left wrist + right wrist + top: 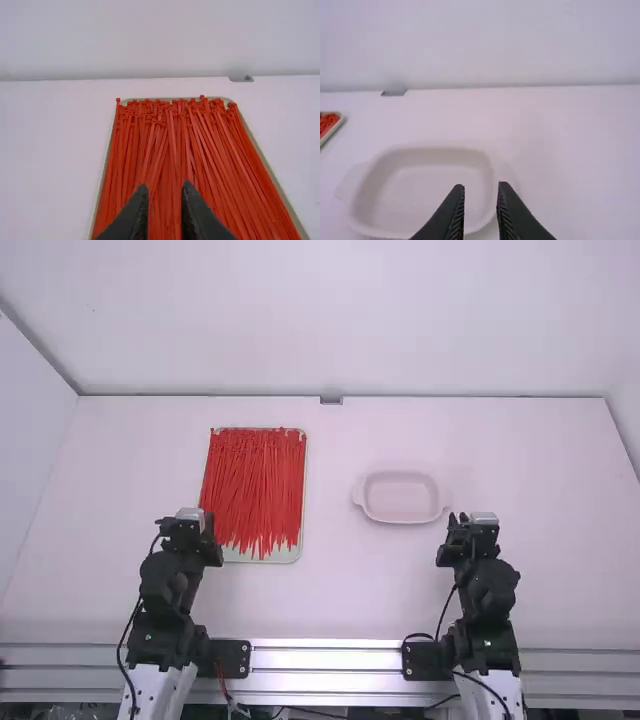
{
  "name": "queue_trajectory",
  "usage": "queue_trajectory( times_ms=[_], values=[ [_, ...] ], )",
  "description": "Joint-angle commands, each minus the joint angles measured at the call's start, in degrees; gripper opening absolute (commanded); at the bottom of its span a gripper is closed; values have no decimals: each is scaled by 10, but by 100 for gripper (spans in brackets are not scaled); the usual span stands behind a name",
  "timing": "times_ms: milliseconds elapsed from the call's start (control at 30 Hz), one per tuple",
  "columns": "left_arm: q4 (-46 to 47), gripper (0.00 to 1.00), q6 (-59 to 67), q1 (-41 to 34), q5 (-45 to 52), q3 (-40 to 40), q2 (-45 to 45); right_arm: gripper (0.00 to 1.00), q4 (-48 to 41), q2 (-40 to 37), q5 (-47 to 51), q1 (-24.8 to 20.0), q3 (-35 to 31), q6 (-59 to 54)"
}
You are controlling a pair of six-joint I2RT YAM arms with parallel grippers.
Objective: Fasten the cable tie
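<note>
The heap of thin red plastic cable ties [253, 490] lies on a flat pale rectangular tray [270, 556] on the white bench [120, 470], left of the middle. Every tie's long axis runs from 12 to 6 o'clock, with the heads at the 12 o'clock end. The left gripper [164, 186] hangs over the tray's 6 o'clock end, so the ties stretch away from it towards 12 o'clock, in line with its reach. Its fingers are slightly parted and hold nothing. The right gripper [480, 186] is likewise released and empty. It hangs at the 5 o'clock side of a shallow white oval dish [400, 518], which sits at 3 o'clock from the tray. The left arm is clearly the nearer one, so picking out a single tie probably falls to it.
</note>
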State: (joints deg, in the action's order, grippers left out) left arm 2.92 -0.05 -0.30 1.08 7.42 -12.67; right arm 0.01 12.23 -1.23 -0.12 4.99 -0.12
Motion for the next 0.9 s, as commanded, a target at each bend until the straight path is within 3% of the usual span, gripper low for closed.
queue_trajectory(
  times_ms=[0,867],
  values=[
    [5,23,-1,-4,12,33,-31,23,-3,32,-4,4,38,1],
    [102,72,-4,-14,60,255,-370,73,-25,366,66,111,222,0]
  ],
)
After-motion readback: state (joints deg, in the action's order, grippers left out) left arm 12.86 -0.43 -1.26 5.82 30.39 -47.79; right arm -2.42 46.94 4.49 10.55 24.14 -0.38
